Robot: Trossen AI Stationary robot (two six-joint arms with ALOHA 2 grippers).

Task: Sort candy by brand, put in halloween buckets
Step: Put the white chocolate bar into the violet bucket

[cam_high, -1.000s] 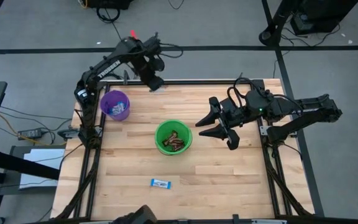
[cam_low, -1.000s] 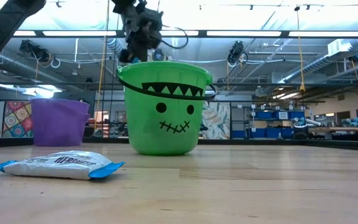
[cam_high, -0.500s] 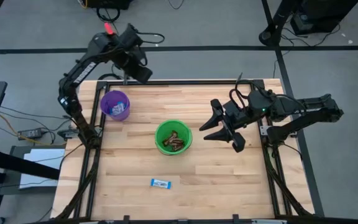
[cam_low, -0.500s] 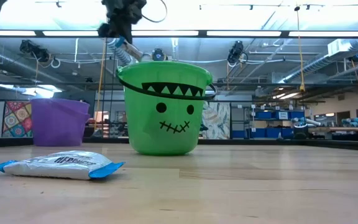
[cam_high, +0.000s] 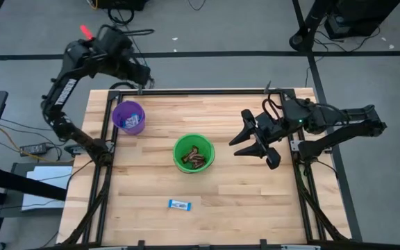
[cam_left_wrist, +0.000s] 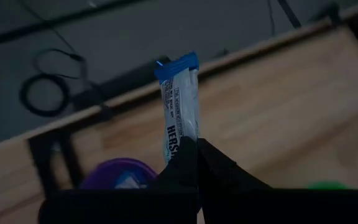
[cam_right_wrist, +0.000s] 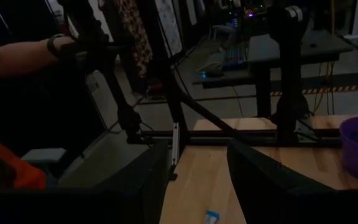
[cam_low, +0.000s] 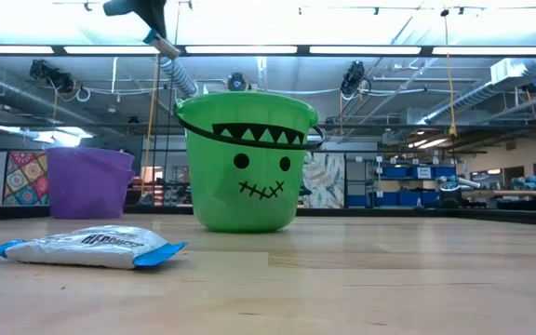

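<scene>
My left gripper (cam_high: 143, 78) is high over the table's far edge, beyond the purple bucket (cam_high: 128, 117), shut on a blue-and-white candy bar (cam_left_wrist: 180, 106). The purple bucket (cam_left_wrist: 117, 175) has blue-wrapped candy inside. The green bucket (cam_high: 194, 153), with a drawn face (cam_low: 246, 163), stands mid-table and holds brown candy. Another blue-and-white candy bar (cam_high: 179, 204) lies flat near the table's front (cam_low: 87, 247). My right gripper (cam_high: 242, 147) hovers open to the right of the green bucket, with nothing between its fingers (cam_right_wrist: 148, 180). My left gripper pinches one end of the candy bar (cam_left_wrist: 182, 140) between its two fingers. The rest of the bar sticks straight out beyond the fingertips, its crimped blue end (cam_left_wrist: 176, 65) farthest away. The bar is lifted clear of the table and the buckets.
Black frame rails run along the table's far edge (cam_high: 214, 90) and sides. A person's arm in an orange sleeve (cam_right_wrist: 11, 59) shows beyond the table's left side in the right wrist view. Bare wood lies between the green bucket and the front edge, except for the candy bar lying there.
My left gripper has risen and drawn back toward the table's far left corner, from beside the purple bucket to beyond the far edge, rolling as it went and keeping the candy bar. My right gripper has drifted a little toward the right edge, still open.
</scene>
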